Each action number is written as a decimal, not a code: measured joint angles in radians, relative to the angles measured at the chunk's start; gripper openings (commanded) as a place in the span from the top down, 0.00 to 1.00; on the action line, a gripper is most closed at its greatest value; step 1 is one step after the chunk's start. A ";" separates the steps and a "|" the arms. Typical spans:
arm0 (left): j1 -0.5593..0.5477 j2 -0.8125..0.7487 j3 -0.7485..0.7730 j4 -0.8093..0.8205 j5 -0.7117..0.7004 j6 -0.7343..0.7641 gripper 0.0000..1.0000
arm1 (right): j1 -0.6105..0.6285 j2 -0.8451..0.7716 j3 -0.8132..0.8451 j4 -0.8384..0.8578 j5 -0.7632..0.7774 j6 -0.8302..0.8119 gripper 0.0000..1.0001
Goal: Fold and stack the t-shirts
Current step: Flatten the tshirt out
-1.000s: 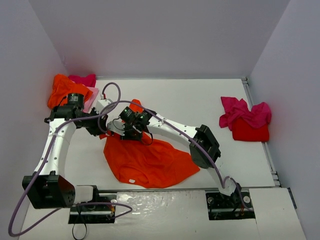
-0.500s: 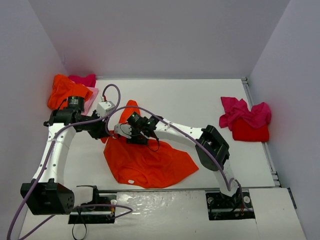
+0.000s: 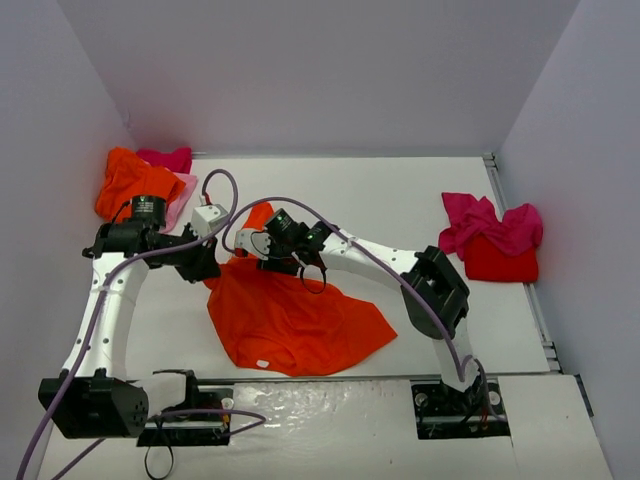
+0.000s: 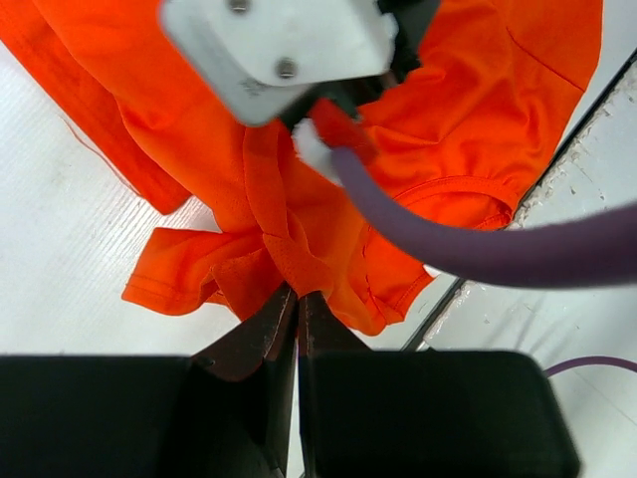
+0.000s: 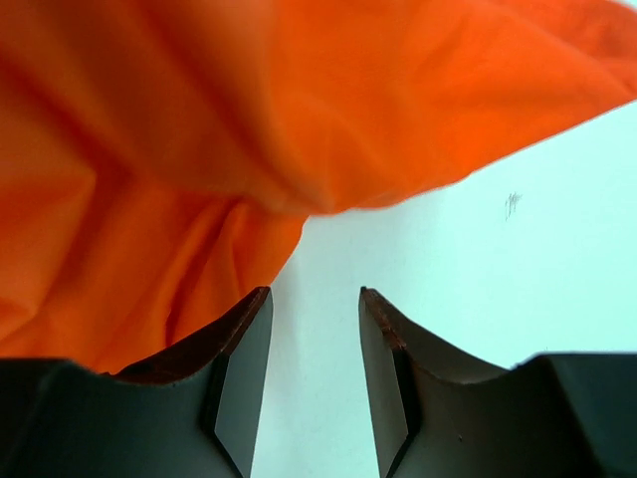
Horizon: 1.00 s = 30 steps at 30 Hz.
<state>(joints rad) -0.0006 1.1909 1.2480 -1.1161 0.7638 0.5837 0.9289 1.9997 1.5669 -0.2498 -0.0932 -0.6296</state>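
A bright orange t-shirt (image 3: 300, 322) lies crumpled on the white table, near the front and middle. My left gripper (image 3: 210, 266) is at its left upper edge. In the left wrist view it (image 4: 297, 295) is shut on a bunched fold of the orange shirt (image 4: 299, 199). My right gripper (image 3: 258, 250) is just beside it at the shirt's far edge. In the right wrist view it (image 5: 314, 294) is open and empty over bare table, with the orange cloth (image 5: 149, 199) hanging past its left finger. The right gripper's white body (image 4: 279, 45) shows in the left wrist view.
A pile of shirts sits at the back left: orange (image 3: 125, 182), magenta (image 3: 165, 158) and pale pink (image 3: 184, 192). At the right lie a magenta shirt (image 3: 490, 225) and a folded red one (image 3: 500, 264). Grey walls enclose the table; a purple cable (image 3: 225, 190) loops above the arms.
My right gripper has moved a little toward the far side and right. My left arm has shifted slightly left while holding the cloth. The orange shirt lies much as before.
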 measured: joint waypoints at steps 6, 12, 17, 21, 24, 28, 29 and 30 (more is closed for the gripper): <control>0.030 -0.033 -0.002 -0.009 0.017 -0.014 1.00 | -0.004 0.107 0.145 -0.007 -0.058 0.004 0.63; 0.031 -0.034 -0.017 -0.010 0.048 -0.012 1.00 | 0.002 0.213 0.248 -0.045 -0.116 0.023 0.69; 0.031 -0.031 -0.018 -0.010 0.054 -0.012 1.00 | 0.005 0.275 0.301 -0.094 -0.165 0.017 1.00; 0.032 -0.031 -0.018 -0.011 0.058 -0.012 1.00 | 0.009 0.314 0.342 -0.115 -0.172 0.009 1.00; 0.036 -0.031 -0.018 -0.016 0.056 -0.010 1.00 | 0.005 0.333 0.355 -0.112 -0.147 0.013 1.00; 0.039 -0.031 -0.018 -0.019 0.048 -0.010 1.00 | -0.032 0.341 0.362 -0.087 -0.079 0.033 1.00; 0.039 -0.031 -0.018 -0.016 0.046 -0.010 1.00 | -0.057 0.341 0.365 -0.069 -0.058 0.040 1.00; 0.040 -0.031 -0.018 -0.013 0.043 -0.010 1.00 | -0.081 0.340 0.367 -0.052 -0.037 0.047 1.00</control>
<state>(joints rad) 0.0390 1.1595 1.2300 -1.1288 0.8073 0.5739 0.8480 2.3400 1.9343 -0.3020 -0.1299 -0.5830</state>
